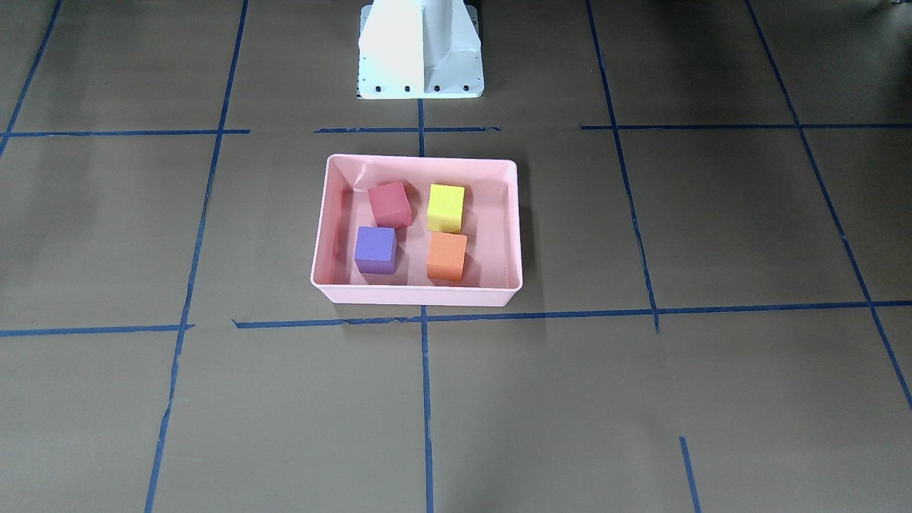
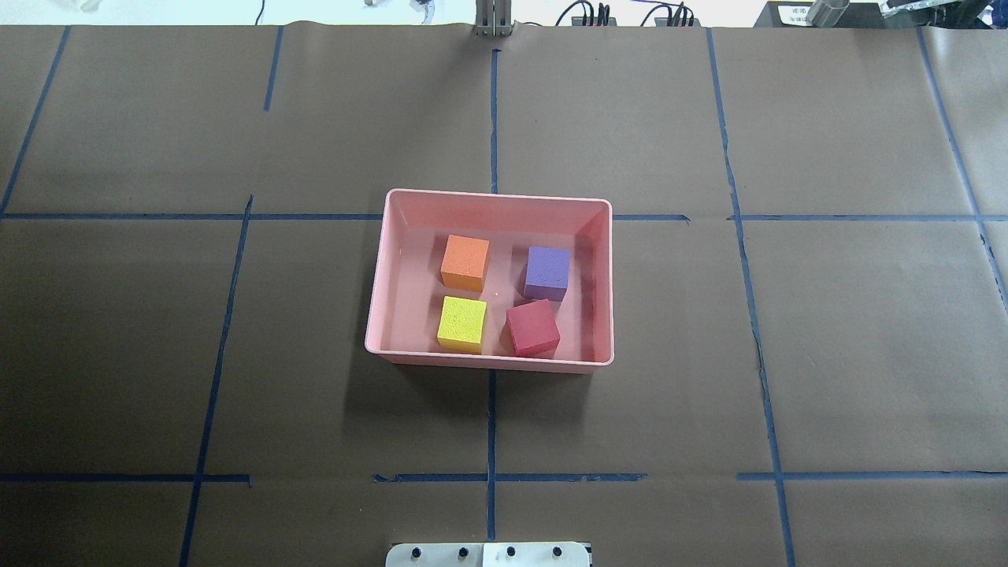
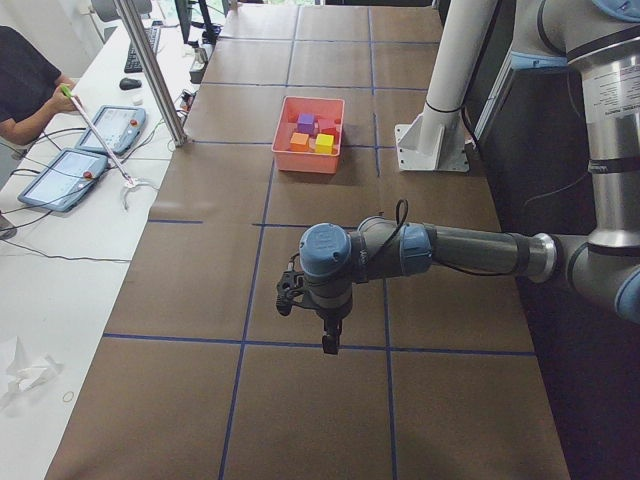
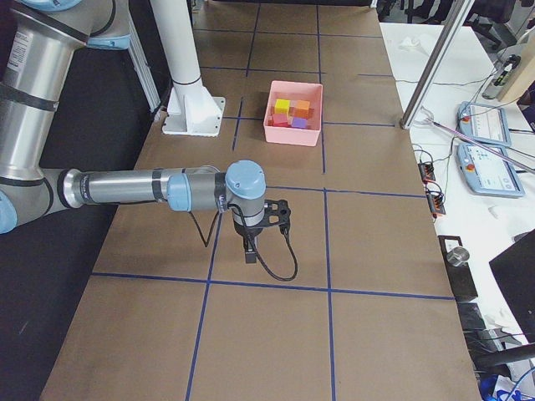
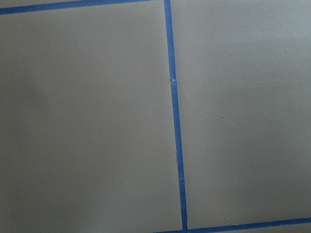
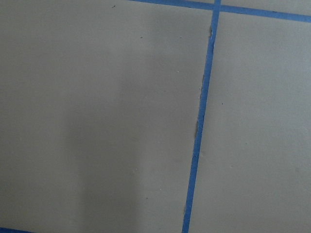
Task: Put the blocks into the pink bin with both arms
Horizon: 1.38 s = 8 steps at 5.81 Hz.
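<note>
The pink bin [image 2: 488, 362] sits at the table's middle, also seen in the front view [image 1: 420, 294]. All four blocks lie inside it, apart from one another: orange [image 2: 465, 262], purple [image 2: 547, 272], yellow-green [image 2: 461, 323] and red-pink [image 2: 532, 327], the last turned a little. My left gripper [image 3: 328, 338] hangs over bare table far from the bin, seen only in the left side view. My right gripper [image 4: 249, 249] hangs likewise, seen only in the right side view. I cannot tell whether either is open or shut. Both wrist views show only paper and blue tape.
The white pedestal base [image 1: 420, 50] stands just behind the bin on the robot's side. Blue tape lines grid the brown table cover. A metal pole [image 3: 150, 70] and an operator's tablets [image 3: 75, 165] lie along the far table edge.
</note>
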### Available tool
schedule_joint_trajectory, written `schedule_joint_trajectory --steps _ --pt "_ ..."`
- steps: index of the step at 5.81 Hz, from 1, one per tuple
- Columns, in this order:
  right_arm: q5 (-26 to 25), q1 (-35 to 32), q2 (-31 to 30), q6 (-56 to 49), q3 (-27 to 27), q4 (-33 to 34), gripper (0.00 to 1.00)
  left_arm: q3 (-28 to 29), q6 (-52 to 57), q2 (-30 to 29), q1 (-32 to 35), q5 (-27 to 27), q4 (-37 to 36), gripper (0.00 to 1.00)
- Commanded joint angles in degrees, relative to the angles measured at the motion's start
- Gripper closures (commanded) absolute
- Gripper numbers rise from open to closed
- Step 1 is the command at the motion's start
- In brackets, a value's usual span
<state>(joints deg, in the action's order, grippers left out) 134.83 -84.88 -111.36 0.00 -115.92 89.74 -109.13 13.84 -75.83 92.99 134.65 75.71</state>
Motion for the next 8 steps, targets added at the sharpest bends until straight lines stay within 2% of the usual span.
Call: schedule_joint_trajectory --steps 1,8 --pt "0.08 -0.02 -0.08 0.0 0.08 0.0 0.0 0.33 -0.04 -0.28 0.0 0.35 -0.12 0.0" --pt "0.43 -0.28 -0.7 0.0 0.08 -0.09 0.0 0.41 0.48 -0.19 0.0 0.61 0.31 0.0"
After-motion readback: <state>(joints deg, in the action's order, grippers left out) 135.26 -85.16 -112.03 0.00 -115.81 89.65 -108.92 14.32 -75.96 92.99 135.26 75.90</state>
